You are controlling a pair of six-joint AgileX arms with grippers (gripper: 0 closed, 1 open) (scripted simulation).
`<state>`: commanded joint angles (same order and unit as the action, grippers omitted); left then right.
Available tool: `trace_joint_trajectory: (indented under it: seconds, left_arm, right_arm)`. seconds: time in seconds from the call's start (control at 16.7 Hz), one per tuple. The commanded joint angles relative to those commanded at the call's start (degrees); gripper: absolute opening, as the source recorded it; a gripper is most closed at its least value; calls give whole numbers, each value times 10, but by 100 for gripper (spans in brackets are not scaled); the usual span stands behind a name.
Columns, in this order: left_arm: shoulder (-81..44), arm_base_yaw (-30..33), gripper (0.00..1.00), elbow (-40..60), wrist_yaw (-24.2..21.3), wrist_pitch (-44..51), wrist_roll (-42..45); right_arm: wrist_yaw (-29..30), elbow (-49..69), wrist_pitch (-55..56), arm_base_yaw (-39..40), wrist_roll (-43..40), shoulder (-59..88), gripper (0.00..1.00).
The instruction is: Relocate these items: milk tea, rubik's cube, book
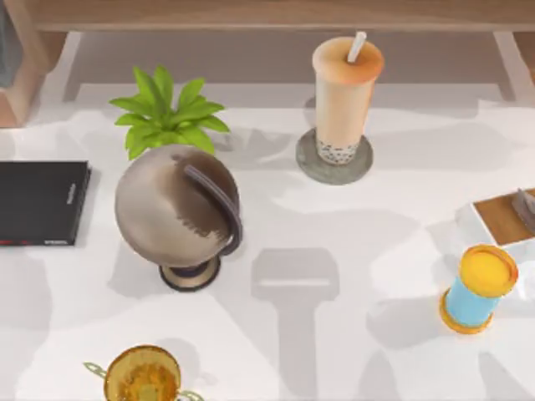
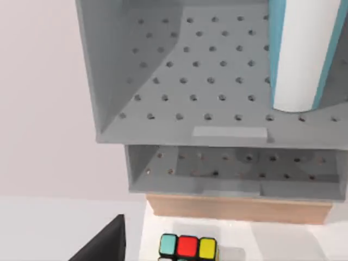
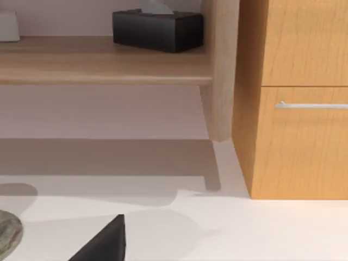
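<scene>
The milk tea (image 1: pixel 344 96), a tall clear cup with an orange lid and a white straw, stands upright on a round grey coaster (image 1: pixel 311 166) at the back middle of the table. In the left wrist view the book (image 2: pixel 302 54), light blue with white page edges, stands upright in the upper compartment of a grey pegboard shelf (image 2: pixel 179 81). The rubik's cube (image 2: pixel 187 246) sits on the white surface below that shelf. A dark part of my left gripper (image 2: pixel 103 244) shows at that view's edge. A like part of my right gripper (image 3: pixel 103 242) shows above the white table.
A brown globe (image 1: pixel 177 209), a green plant (image 1: pixel 167 113) and a flat black slab (image 1: pixel 42 203) occupy the left. A blue cylinder with yellow ends (image 1: pixel 478 288) and a white tray (image 1: pixel 472 221) stand at the right, a gold trophy (image 1: pixel 142 376) in front. A wooden cabinet (image 3: pixel 293 109) and black box (image 3: pixel 157 24) show behind.
</scene>
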<state>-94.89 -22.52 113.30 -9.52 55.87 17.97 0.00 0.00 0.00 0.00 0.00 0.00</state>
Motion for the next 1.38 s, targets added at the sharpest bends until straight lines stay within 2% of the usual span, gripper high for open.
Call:
trace_joint_trajectory:
  seconds: [0.36,0.66,1.02,1.38]
  left_arm:
    - [-286,-33,100,273,12,179,53]
    - [-467,-41,100,424,34,295,86]
    - [-596,-35,100,517,59,379,109]
    - [-613,-30,100,529,62,389,112]
  right_arm:
    - [0,0,0,0,0,0,100]
    - [0,0,0,0,0,0,100]
    - [0,0,0,0,0,0,100]
    - [0,0,0,0,0,0,100]
